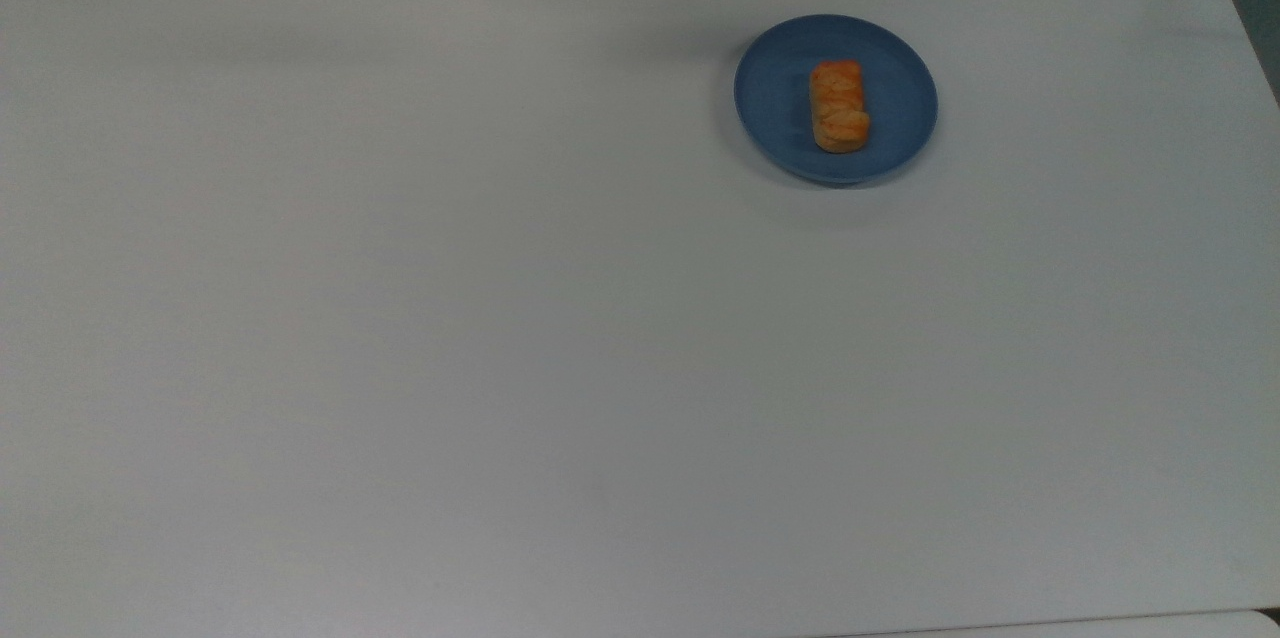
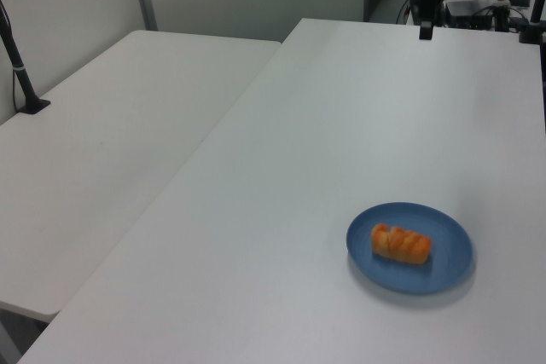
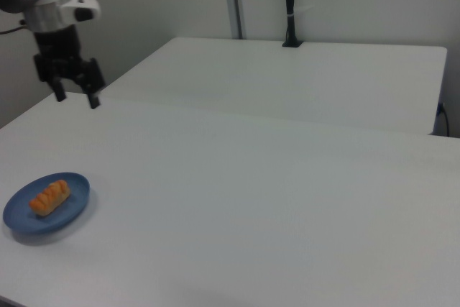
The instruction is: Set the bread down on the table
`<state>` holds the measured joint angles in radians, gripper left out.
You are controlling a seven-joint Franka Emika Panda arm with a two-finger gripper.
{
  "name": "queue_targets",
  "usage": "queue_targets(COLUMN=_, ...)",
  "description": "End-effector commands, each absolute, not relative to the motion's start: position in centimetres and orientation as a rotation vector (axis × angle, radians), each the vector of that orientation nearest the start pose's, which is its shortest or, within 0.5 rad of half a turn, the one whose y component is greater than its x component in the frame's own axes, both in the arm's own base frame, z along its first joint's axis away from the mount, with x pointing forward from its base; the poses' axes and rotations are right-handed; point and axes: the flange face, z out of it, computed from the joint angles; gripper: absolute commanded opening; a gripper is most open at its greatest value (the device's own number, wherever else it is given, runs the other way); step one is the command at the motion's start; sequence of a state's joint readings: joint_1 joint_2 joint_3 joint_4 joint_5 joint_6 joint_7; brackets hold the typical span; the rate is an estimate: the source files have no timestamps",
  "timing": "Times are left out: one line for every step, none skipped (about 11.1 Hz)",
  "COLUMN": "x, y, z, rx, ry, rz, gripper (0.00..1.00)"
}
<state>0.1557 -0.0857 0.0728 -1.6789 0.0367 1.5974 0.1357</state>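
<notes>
The table [image 1: 500,318] is the biggest thing here, a plain white top that runs across nearly the whole top view, with a second white table [image 2: 102,142] butted against it on the left view's left side. Next in size is the arm [image 3: 43,5], which hangs in the upper left of the right view, well above the tabletop. Under it the claw [image 3: 75,95] points down with its two fingers spread wide and nothing between them; it sits well apart from the food, higher in the frame and a little to the right of it. The blue plate [image 1: 775,98] lies in the upper right of the top view, and in the lower left of the right view. The bread [image 1: 838,105] rests on the plate, roughly in its middle, lying lengthwise up and down in the top view, so the task has not begun as far as I can judge. The risks I see from here are in the pick: the roll is small and probably soft, so a hard squeeze could crush it, a grip across its long axis could let it twist out, and fingers coming down too low could strike the plate's rim and shove the plate along.
</notes>
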Motion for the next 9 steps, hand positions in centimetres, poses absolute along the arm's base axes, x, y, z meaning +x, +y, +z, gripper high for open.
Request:
queue_targets(x=48.4, y=21.2, z=62.3, rx=-3.103, ry=-0.148, rz=-0.03, gripper=1.0)
queue_targets(x=47.3, y=24.3, z=61.6, rx=-3.103, ry=-0.13, rz=-0.047, gripper=1.0)
queue_targets(x=46.0, y=27.2, z=60.6, rx=-3.106, ry=-0.102, rz=-0.058, gripper=1.0)
queue_targets(x=44.9, y=29.5, z=59.6, rx=-3.106, ry=-0.112, rz=-0.063, gripper=1.0)
queue_targets(x=44.2, y=31.3, z=58.4, rx=-3.096, ry=-0.097, rz=-0.09, gripper=1.0)
queue_targets(x=43.8, y=32.6, z=56.6, rx=-3.081, ry=-0.06, rz=-0.123, gripper=1.0)
queue_targets(x=43.6, y=33.2, z=54.5, rx=-3.074, ry=-0.04, rz=-0.133, gripper=1.0)
queue_targets(x=43.8, y=33.8, z=52.1, rx=-3.071, ry=-0.053, rz=-0.111, gripper=1.0)
queue_targets(x=44.4, y=34.3, z=49.9, rx=-3.062, ry=-0.038, rz=-0.088, gripper=1.0)
